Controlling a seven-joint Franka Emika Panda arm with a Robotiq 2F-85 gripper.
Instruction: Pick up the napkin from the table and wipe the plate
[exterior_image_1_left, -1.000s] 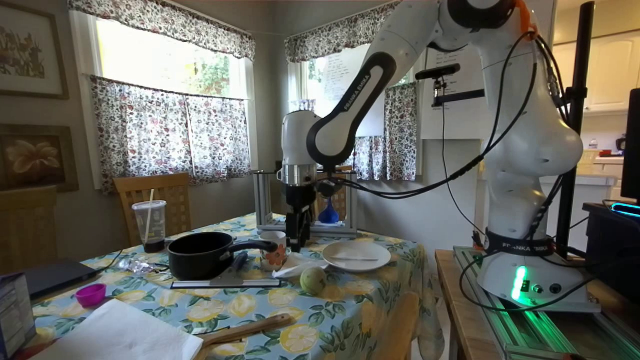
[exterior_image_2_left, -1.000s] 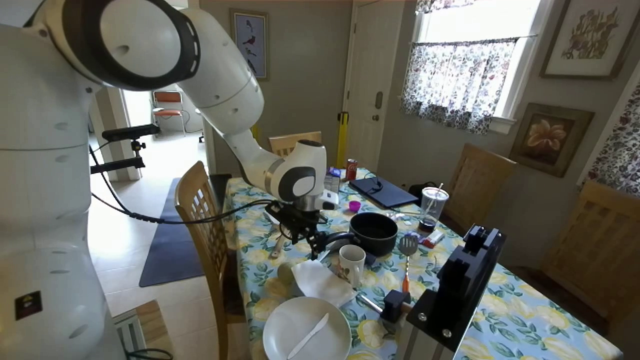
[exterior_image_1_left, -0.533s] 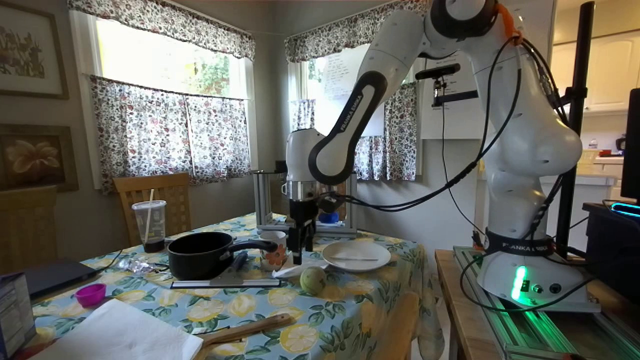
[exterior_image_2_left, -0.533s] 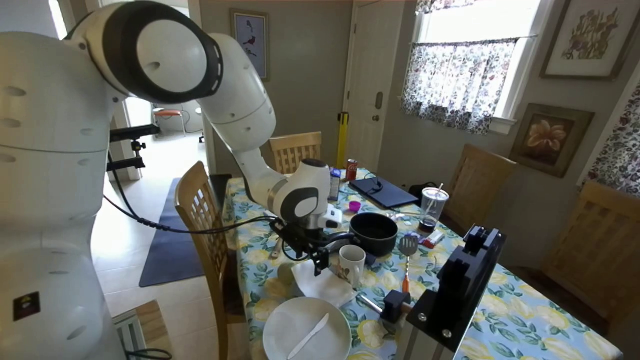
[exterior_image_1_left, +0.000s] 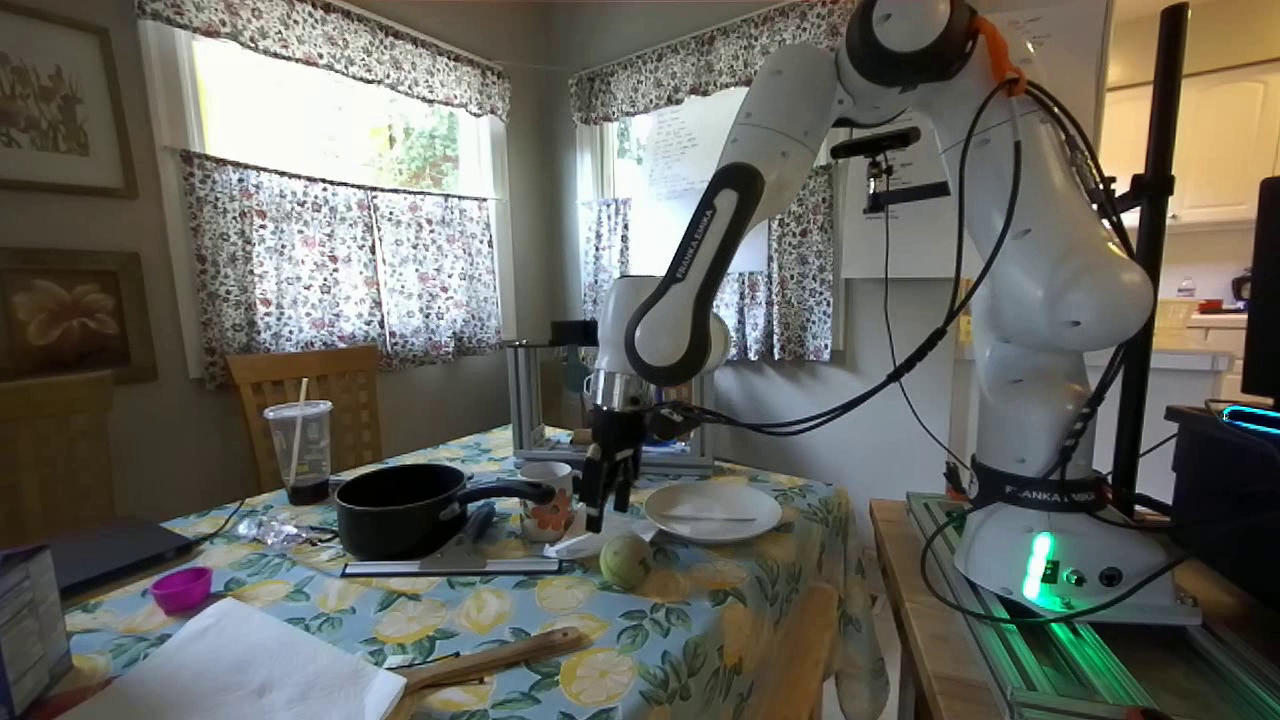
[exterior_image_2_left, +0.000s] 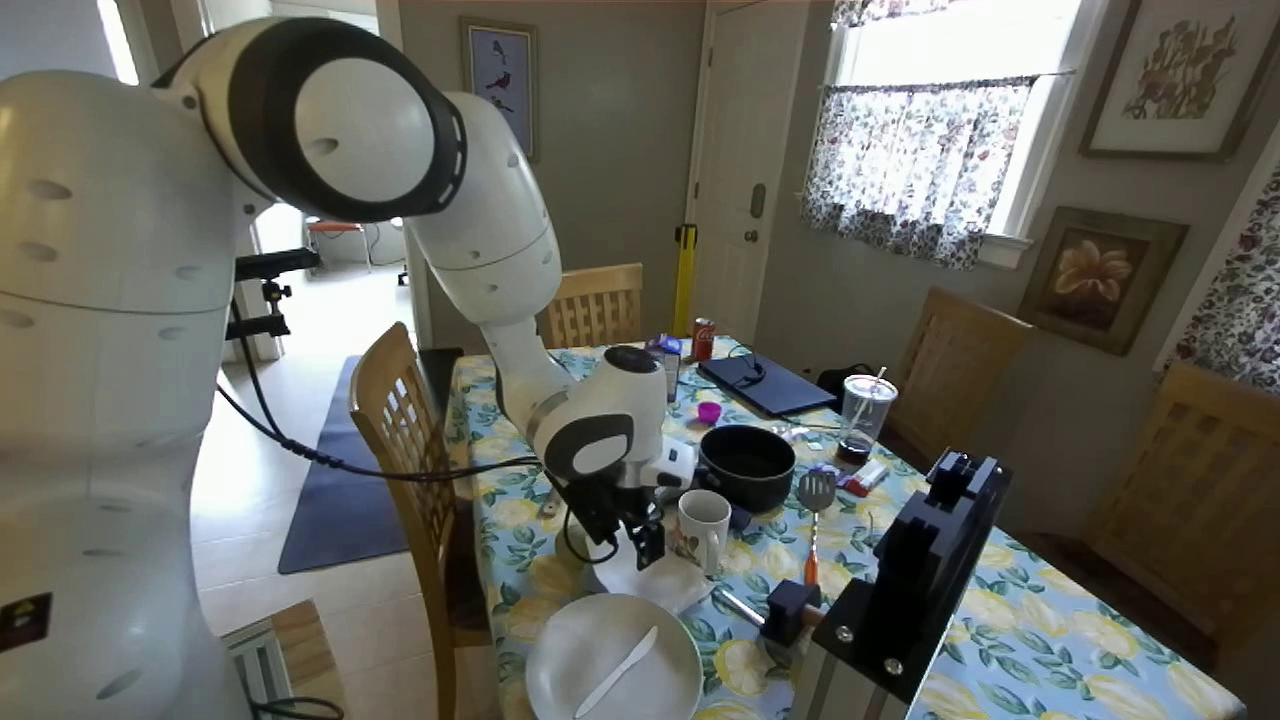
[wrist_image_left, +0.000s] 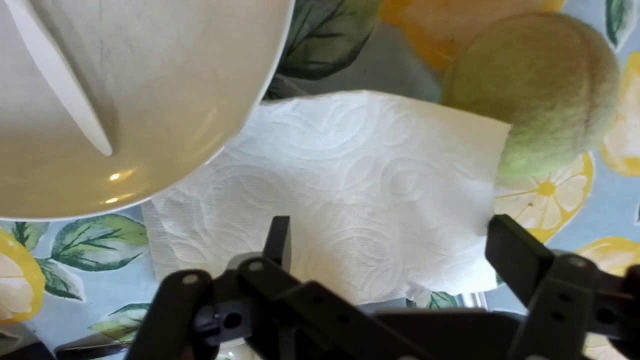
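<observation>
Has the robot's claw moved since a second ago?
Yes. In both exterior views the claw has come down and slightly towards the plate, which has stayed put.

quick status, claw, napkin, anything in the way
Claw open, over the napkin. Napkin lying on the table, not yet gripped. White knife on the plate, may hinder wiping; green ball close beside the napkin.

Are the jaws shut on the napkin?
No. In the wrist view the jaws stand wide apart, the napkin showing between them.
</observation>
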